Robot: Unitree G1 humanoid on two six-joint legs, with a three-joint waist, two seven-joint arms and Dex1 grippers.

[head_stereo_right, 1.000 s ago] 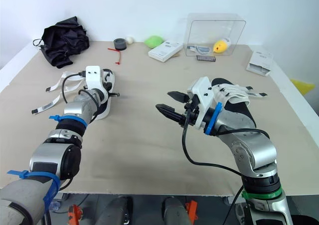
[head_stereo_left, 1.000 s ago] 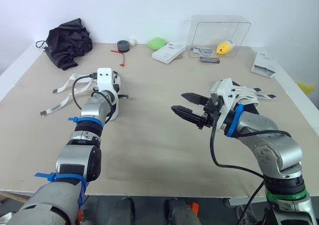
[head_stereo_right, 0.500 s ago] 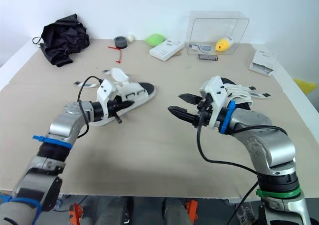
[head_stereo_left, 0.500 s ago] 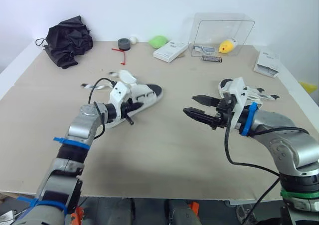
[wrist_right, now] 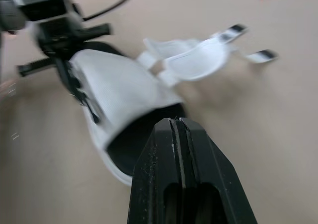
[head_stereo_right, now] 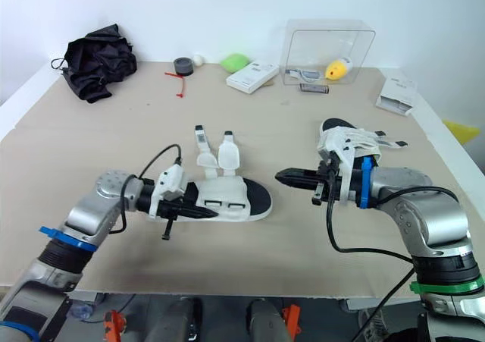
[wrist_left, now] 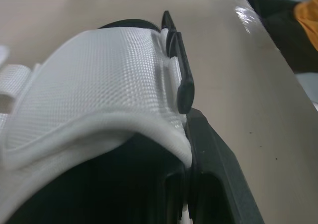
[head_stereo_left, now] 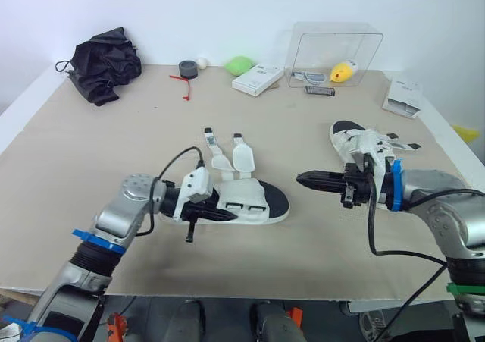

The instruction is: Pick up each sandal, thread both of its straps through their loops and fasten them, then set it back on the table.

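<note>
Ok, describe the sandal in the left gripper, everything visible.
The sandal has a white woven upper, black footbed and white sole. It rests on the table, toe toward the robot's right. Its straps lie open, splayed away from the robot. The left gripper clamps the near edge of its upper; the shut right gripper points at its toe, apart.

On the table [head_stereo_left: 114,145], a black cloth bundle [head_stereo_left: 104,63] lies at ten o'clock. A tape roll [head_stereo_left: 188,69], green lump [head_stereo_left: 239,65] and white box [head_stereo_left: 258,79] sit near twelve, and a clear container [head_stereo_left: 335,54] at one.
</note>
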